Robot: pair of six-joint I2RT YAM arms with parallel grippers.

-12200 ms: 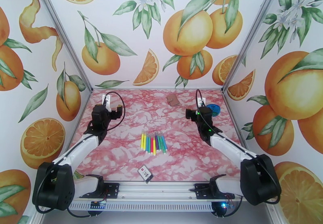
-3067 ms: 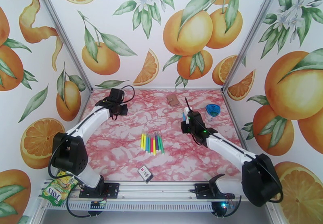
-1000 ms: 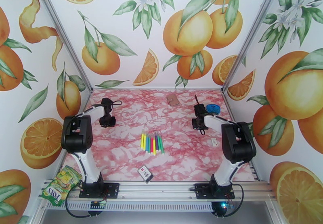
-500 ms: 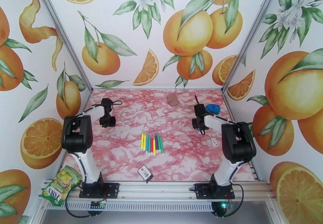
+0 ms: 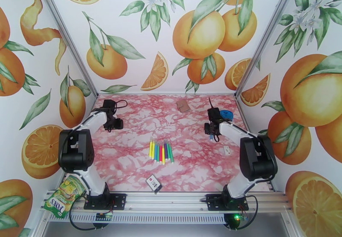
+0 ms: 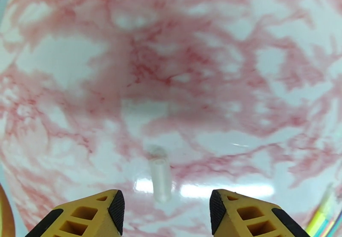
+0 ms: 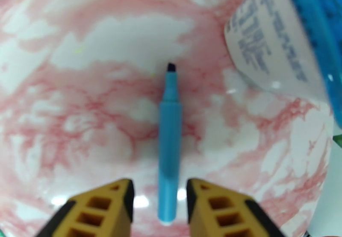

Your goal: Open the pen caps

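The pen caps are, I am judging, mostly sitting on the row of markers (image 5: 161,151) at the table's middle. One pale cap (image 6: 159,178) is lying loose between the spread fingers of my left gripper (image 6: 166,203), touching neither, near the table's left edge. My right gripper (image 7: 160,195) is likewise standing spread, straddling an uncapped blue marker (image 7: 169,148) without pinching it, toward the far right corner.

I am weighing the risks. Lifting off crookedly could be nudging the cap or the marker into a roll, and the bare tip could be staining the table. The blue-lidded container (image 7: 273,37) is standing just beside that tip, crowding my right side. A brown piece (image 5: 184,105) is lying at the far edge, a card (image 5: 154,183) near the near edge and a white scrap (image 5: 227,150) by the right edge; none is blocking the row.
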